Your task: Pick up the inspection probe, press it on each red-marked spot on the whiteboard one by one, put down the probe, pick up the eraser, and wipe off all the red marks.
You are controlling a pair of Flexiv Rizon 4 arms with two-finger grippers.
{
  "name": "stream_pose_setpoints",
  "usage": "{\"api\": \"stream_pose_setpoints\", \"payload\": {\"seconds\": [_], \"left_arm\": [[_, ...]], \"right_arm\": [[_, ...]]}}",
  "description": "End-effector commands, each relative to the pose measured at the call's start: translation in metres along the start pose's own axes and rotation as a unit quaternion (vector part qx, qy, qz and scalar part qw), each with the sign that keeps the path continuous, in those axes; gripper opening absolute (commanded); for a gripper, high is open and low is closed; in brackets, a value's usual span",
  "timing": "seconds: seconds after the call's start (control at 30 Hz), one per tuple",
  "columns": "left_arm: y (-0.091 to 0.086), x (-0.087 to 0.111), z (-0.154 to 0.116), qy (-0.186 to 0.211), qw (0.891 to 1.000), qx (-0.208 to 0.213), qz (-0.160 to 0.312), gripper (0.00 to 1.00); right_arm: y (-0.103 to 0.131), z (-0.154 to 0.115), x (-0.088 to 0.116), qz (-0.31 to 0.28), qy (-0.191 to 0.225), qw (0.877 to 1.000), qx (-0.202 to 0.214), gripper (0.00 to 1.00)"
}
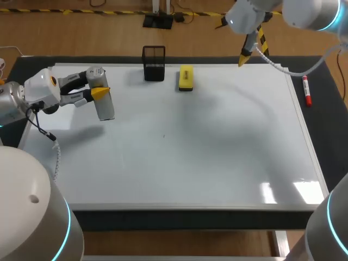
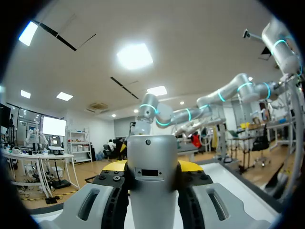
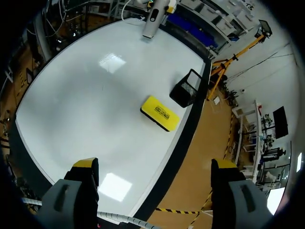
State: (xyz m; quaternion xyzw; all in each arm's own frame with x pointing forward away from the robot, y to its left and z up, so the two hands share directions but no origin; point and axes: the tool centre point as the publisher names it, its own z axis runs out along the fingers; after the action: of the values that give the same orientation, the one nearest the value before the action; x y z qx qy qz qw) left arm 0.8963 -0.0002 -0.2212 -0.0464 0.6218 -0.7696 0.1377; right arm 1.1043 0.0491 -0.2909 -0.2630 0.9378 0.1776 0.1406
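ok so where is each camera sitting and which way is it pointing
Head view: fixed above and behind the robot, looking down on the whiteboard; both arms enter, the left gripper shut on the probe, the right gripper near the far edge.
Left wrist view: on the left wrist, facing outward past the table; its fingers clamp the probe.
Right wrist view: on the right wrist, high up, looking down at the whiteboard; its own open fingers show.
Shared: head and right wrist views both show the eraser, black mesh holder and probe.
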Motion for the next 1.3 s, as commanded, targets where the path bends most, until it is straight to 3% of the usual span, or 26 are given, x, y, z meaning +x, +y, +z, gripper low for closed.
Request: {"api": "stream_pose_setpoints", "payload": {"seconds": [0.03, 0.6, 0.8, 1.0, 1.3], "left_arm": [[-0.001, 0.000, 0.000, 0.000, 1.000, 0.000, 0.000, 0.00], [-0.001, -0.002, 0.003, 0.004, 1.000, -0.002, -0.002, 0.00], [-0.006, -0.028, 0.022, 0.035, 0.999, -0.003, 0.002, 0.00], [-0.011, -0.066, 0.047, 0.060, 0.998, 0.005, -0.003, 0.00], [-0.030, -0.104, 0.081, 0.086, 0.996, 0.007, 0.004, 0.00]], "right_arm": [[0.000, -0.001, 0.001, 0.000, 0.001, 1.000, 0.002, 1.00], [0.000, -0.001, 0.001, 0.000, 0.001, 1.000, 0.002, 1.00], [0.000, -0.001, 0.001, 0.000, 0.001, 1.000, 0.002, 1.00], [0.000, -0.001, 0.001, 0.000, 0.001, 1.000, 0.002, 1.00], [0.000, -0.001, 0.001, 0.000, 0.001, 1.000, 0.002, 1.00]]}}
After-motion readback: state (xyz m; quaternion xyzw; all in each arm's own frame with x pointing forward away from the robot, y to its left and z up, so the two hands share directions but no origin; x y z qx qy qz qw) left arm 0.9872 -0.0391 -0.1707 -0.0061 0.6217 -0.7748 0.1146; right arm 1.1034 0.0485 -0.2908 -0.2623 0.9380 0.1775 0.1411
